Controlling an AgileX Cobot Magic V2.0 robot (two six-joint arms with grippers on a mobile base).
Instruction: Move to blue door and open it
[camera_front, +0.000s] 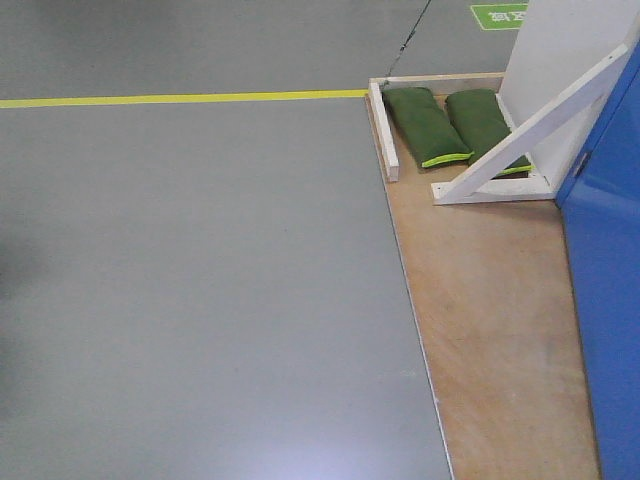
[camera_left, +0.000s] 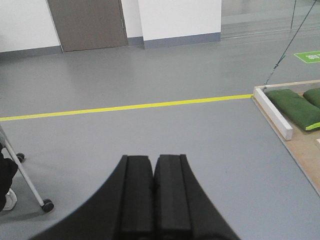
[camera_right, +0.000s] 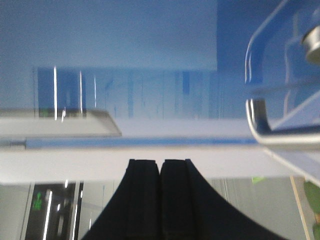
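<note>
- The left gripper (camera_left: 154, 162) fills the bottom of its wrist view: two matte black, block-like fingers clenched flat against each other, with nothing between them
- The right gripper (camera_right: 160, 165) is clenched empty the same way, close in front of the blue door (camera_right: 125, 40)
- There the door's glossy, flat face mirrors pale streaks of light; a curved silver lever handle (camera_right: 290, 138) sits at the right edge, and its bar runs out of the picture, with a round metal thumb-turn (camera_right: 314, 42) above it
- In the front view the blue door (camera_front: 610, 300) stands upright along the right edge, long axis vertical, foot on a plywood base board (camera_front: 490, 300)
- Behind it rises a white wall panel (camera_front: 560, 60) with a diagonal white brace (camera_front: 530, 130)
- Two soft green sandbags (camera_front: 425, 125) lie side by side on the board's far corner, beside a white batten (camera_front: 383, 130)
- The smooth grey floor (camera_front: 200, 300) carries a yellow line (camera_front: 180, 99) up to the board's corner
- The left wrist view adds white walls, a grey-brown door (camera_left: 87, 22) and a castor leg (camera_left: 47, 205)
</note>
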